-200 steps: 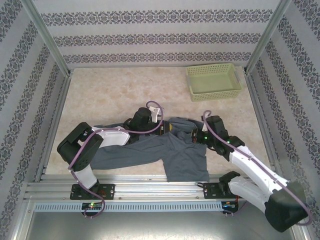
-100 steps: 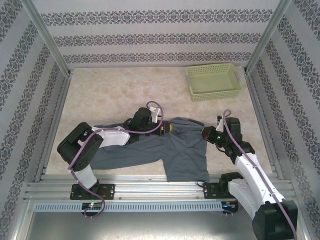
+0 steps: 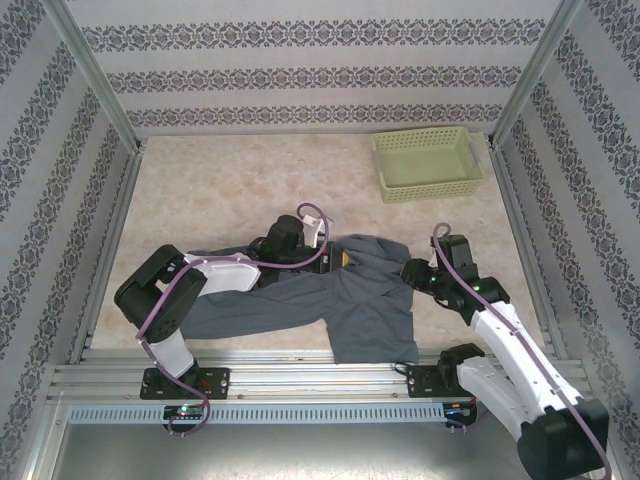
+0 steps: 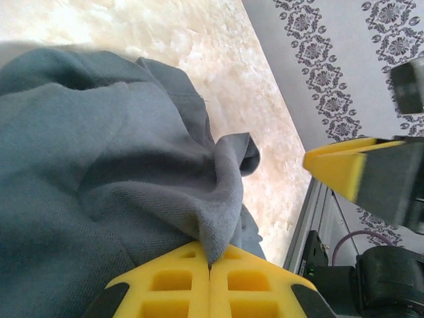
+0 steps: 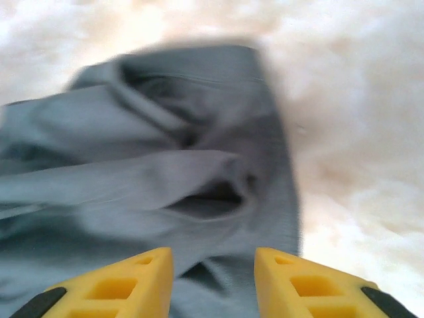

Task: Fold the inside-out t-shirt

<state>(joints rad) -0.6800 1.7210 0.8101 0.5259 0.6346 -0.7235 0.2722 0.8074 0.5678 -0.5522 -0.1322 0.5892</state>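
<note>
The slate blue-grey t-shirt (image 3: 350, 310) lies rumpled on the near part of the table, one long part trailing left. My left gripper (image 3: 338, 258) sits over its upper middle. In the left wrist view the yellow jaws (image 4: 211, 255) are shut on a raised fold of the t-shirt (image 4: 99, 165). My right gripper (image 3: 408, 272) hovers at the shirt's right edge. In the blurred right wrist view its jaws (image 5: 213, 255) stand open, nothing between them, and the t-shirt (image 5: 132, 132) lies just ahead and below. One right finger (image 4: 338, 169) shows in the left wrist view.
A light green basket (image 3: 427, 163) stands at the back right of the marbled table (image 3: 220, 190). Metal frame rails (image 3: 250, 375) run along the near edge, and patterned walls close in the sides and back.
The right gripper has opened and let go of the shirt's right edge, after drawing that edge to the right. The left gripper stays shut on its fold, hardly moved.
</note>
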